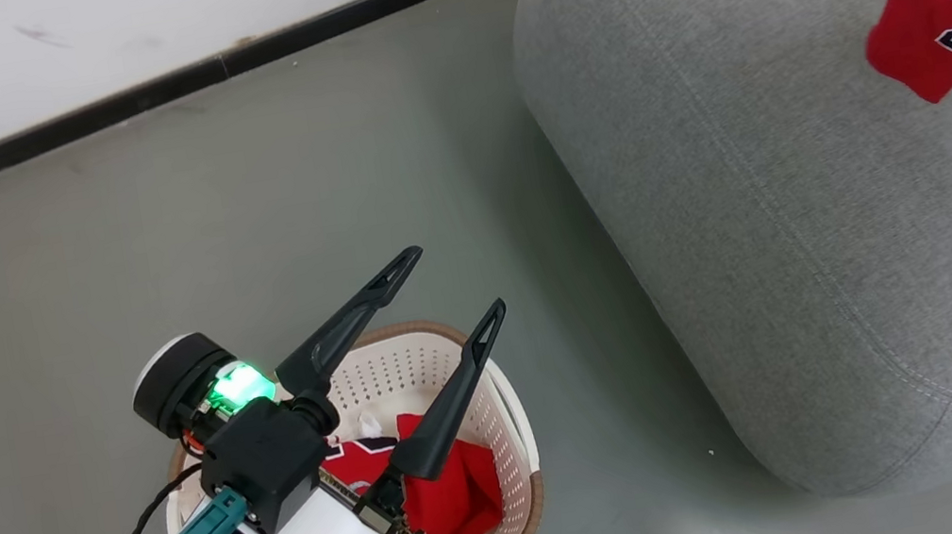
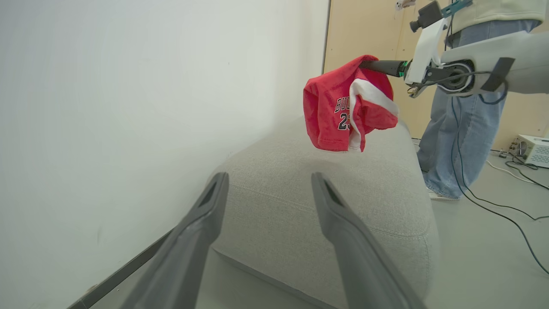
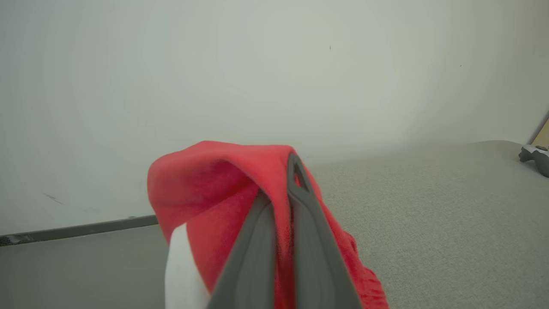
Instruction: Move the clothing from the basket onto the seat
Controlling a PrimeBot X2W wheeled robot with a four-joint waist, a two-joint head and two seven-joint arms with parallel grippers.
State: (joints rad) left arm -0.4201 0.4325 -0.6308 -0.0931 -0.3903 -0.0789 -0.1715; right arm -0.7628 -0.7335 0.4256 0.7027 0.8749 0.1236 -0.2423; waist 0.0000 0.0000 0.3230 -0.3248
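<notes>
Room-wise: the grey seat (image 1: pixel 810 204) takes up the whole right side in the head view. Its rounded corner bulges toward the basket (image 1: pixel 415 363), with a strip of bare floor (image 1: pixel 107 287) between the two, so they're near but not touching. A white wall (image 1: pixel 115 38) with a dark baseboard (image 1: pixel 215 65) runs along the far side, and the seat's back corner sits close to it. In the left wrist view a person in jeans (image 2: pixel 454 128) stands just past the far end of the seat, with cables (image 2: pixel 514 214) trailing on the floor there.

Writing: the red jersey (image 2: pixel 343 107) has dark white-edged letters that read "BUL", with the rest lost in a fold, and the number 23 underneath.

Jaws: the right gripper (image 2: pixel 377 66) is clenched on that jersey at the top, its fingers (image 3: pixel 300 201) pressed together with red cloth bunched over and between them. The jersey dangles over the seat's top and looks clear of the cushion. The left gripper (image 1: pixel 454 280) hovers above the basket with its fingers spread wide, gripping nothing. More red clothes (image 1: pixel 451 500) sit in the bottom of the basket.
</notes>
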